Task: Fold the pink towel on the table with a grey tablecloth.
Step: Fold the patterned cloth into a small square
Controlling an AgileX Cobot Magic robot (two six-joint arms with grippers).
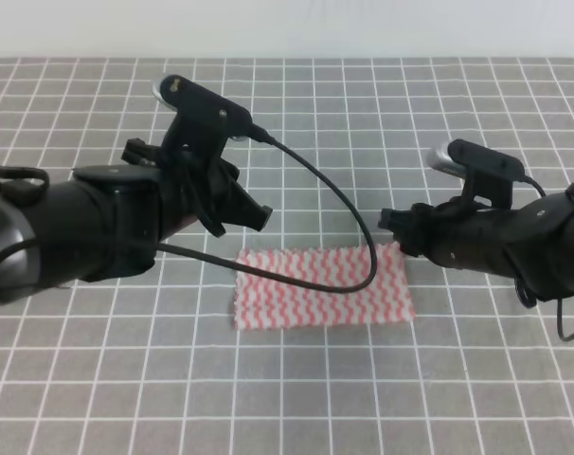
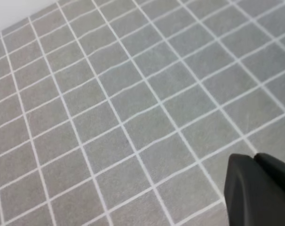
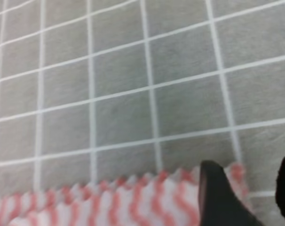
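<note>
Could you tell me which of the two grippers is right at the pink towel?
The right gripper: its fingers straddle the pink towel's far right corner. The left gripper hangs above bare grey tablecloth, off the towel.

One pink towel point(image 1: 323, 287) lies on one table with a grey tablecloth point(image 1: 382, 114) (two grippers flank the towel).

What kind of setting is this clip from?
Probably a lab test bench: a table in grey gridded cloth, a plain pale wall behind, two black robot arms, and only a pink towel laid out.
</note>
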